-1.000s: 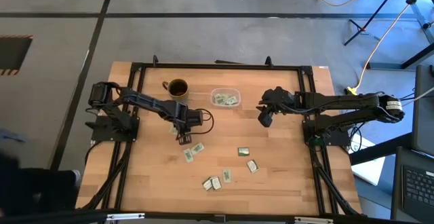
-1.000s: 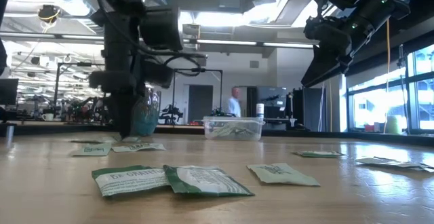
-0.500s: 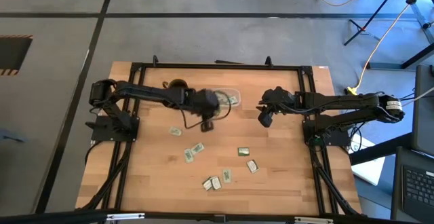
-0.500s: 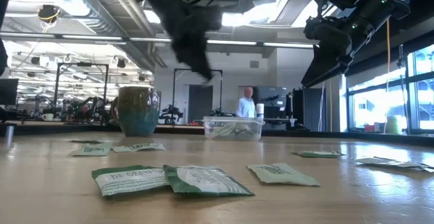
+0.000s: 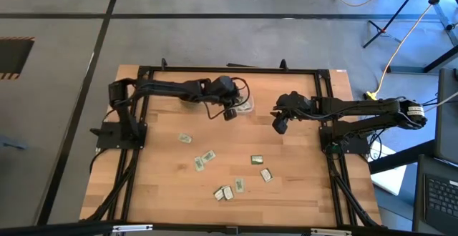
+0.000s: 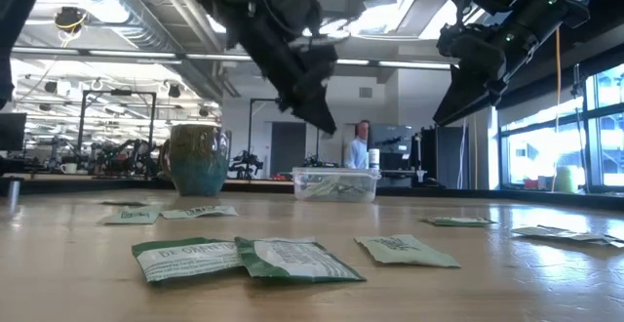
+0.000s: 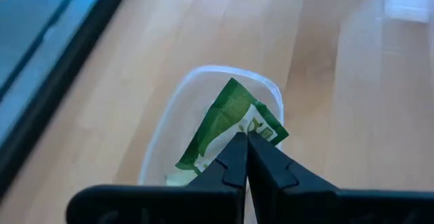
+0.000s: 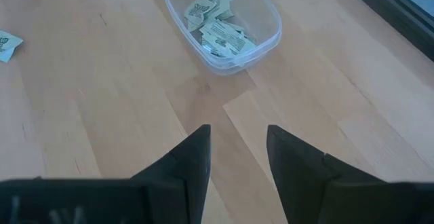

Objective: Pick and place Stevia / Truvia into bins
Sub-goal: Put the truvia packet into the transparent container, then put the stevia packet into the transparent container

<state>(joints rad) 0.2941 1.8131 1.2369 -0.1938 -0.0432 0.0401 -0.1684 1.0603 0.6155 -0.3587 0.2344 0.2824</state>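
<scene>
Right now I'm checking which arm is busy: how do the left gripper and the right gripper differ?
The left gripper is shut on a green sachet; the right gripper is open and holds nothing. The left gripper hangs over the clear bin; the right gripper hangs beside the bin, over bare table. Both are dark two-finger grippers raised off the table.
</scene>
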